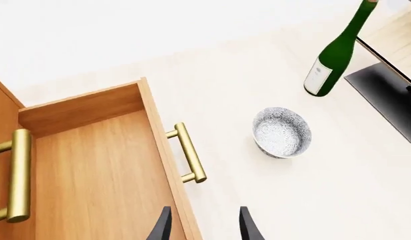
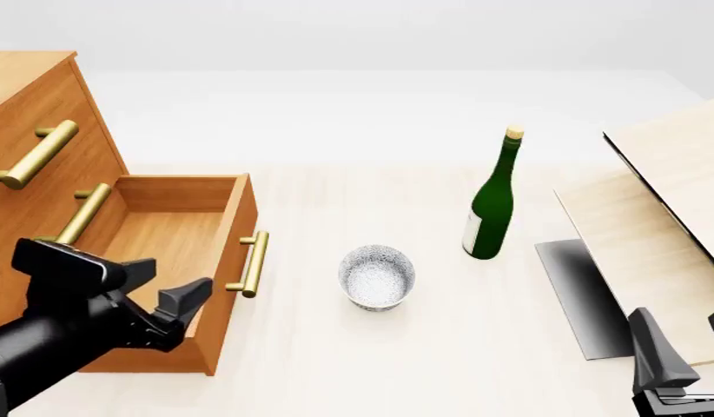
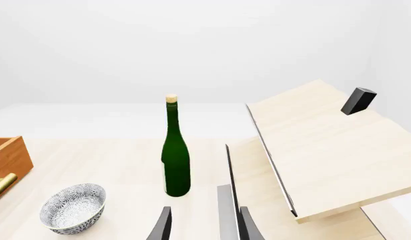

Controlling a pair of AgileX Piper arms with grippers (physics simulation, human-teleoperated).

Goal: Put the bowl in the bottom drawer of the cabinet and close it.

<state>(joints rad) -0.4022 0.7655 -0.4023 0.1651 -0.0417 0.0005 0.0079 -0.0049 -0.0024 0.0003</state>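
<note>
While the orange-brown wooden bottom drawer (image 2: 177, 228) stands open, the speckled white round bowl (image 2: 377, 276) sits on the bench just right of the nearer left tool (image 2: 186, 306) (fingers parted, empty).

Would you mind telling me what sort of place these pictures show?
Probably a simulated tabletop test scene, not a real room: a featureless white backdrop, a wooden cabinet standing on the table, and a lone green bottle.

a green wine bottle (image 2: 492, 213) stands upright on the pale table (image 2: 450, 347), ahead of the right jaws; tilted pale wooden boards (image 2: 670, 200) beside them.
</note>
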